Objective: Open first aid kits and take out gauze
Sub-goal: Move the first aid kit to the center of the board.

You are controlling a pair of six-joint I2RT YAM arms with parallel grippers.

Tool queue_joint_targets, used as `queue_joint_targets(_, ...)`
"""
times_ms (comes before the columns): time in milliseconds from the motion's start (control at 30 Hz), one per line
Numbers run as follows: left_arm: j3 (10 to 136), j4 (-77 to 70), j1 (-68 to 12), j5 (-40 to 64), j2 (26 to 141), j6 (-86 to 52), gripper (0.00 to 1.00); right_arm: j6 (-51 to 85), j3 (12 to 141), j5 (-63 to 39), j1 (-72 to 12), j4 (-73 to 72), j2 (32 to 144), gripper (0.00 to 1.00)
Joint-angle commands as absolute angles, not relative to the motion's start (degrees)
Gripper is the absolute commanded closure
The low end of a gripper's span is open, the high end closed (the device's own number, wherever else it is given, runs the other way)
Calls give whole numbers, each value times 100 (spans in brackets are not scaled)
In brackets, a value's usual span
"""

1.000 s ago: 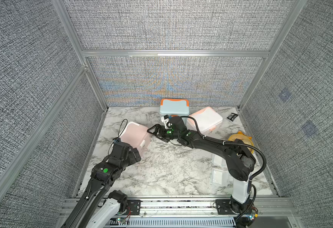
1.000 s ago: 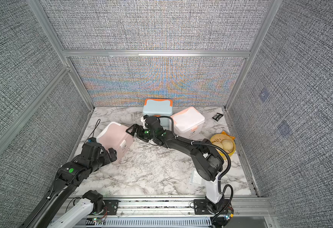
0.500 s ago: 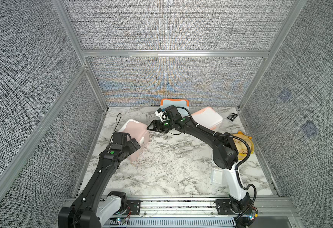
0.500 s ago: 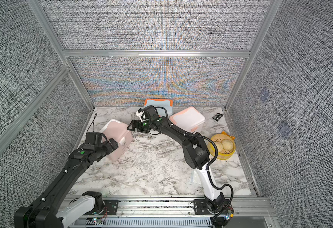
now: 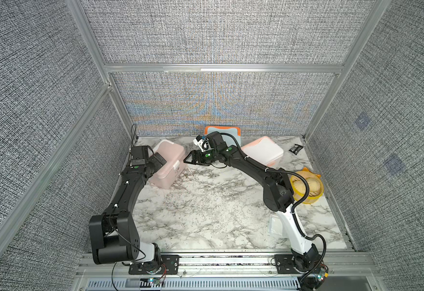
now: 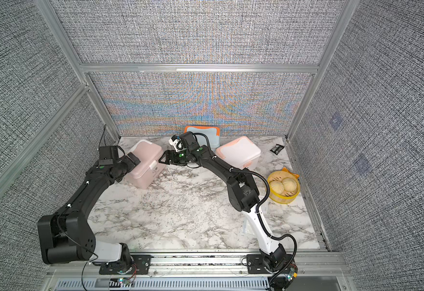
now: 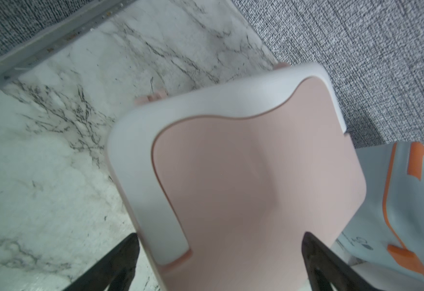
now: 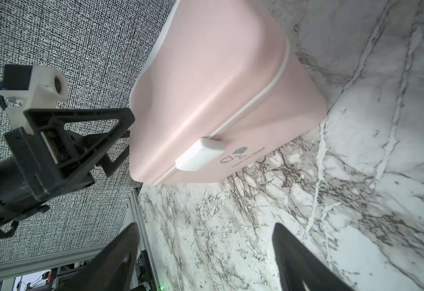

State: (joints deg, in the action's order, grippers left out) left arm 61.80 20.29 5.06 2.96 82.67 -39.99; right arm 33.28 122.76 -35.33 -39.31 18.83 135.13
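Observation:
The pink-and-white first aid kit stands closed at the back left, its white latch fastened. My left gripper is open and straddles the kit's left end over the lid. My right gripper is open with nothing in it, just right of the latch side. The blue-and-orange kit and the white-and-peach kit stand closed at the back. A flat clear gauze packet lies at the front right, partly behind my right arm.
A yellow basket with buns stands at the right edge. A small black wrapper lies in the back right corner. Padded walls close in the back and both sides, and a metal rail runs along the front.
My left arm has stretched forward and brought its gripper onto the pink kit's left end. The right gripper has moved slightly forward beside the kit's latch side, and its jaws have narrowed a little.

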Motion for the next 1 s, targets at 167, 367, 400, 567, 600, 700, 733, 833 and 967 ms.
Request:
queue_joint_targets(167, 6985, 1714, 1019, 871, 9232, -3915, 1, 2948, 11713, -3194, -3841, 1952, 12698, 10)
queue_joint_targets(367, 7881, 1406, 1072, 1740, 10190, -4102, 0, 2572, 11140, -2842, -3697, 2385, 11791, 3)
queue_joint_targets(400, 8050, 1386, 1072, 1749, 10335, -4104, 0, 2541, 11016, -2815, -3665, 2436, 11640, 2)
queue_joint_targets(567, 9035, 1436, 1114, 1883, 11047, -3947, 0, 2440, 10554, -2749, -3514, 2614, 11069, 1)
queue_joint_targets(600, 9272, 1539, 1123, 1910, 11173, -3925, 0, 2418, 10456, -2712, -3485, 2637, 10966, 1)
queue_joint_targets(700, 9771, 2063, 1181, 1901, 11224, -3770, 1, 2409, 10214, -2654, -3389, 2661, 10710, 1)
queue_joint_targets(733, 9739, 2210, 1195, 1841, 11092, -3712, 1, 2400, 10148, -2654, -3364, 2678, 10636, 1)
queue_joint_targets(833, 9001, 2096, 1192, 1824, 10446, -3763, 2, 2311, 9934, -2531, -3260, 2793, 10397, 1)
queue_joint_targets(967, 7955, 1974, 907, 1448, 9493, -3591, 1, 2285, 9599, -2364, -2985, 2805, 10096, 1)
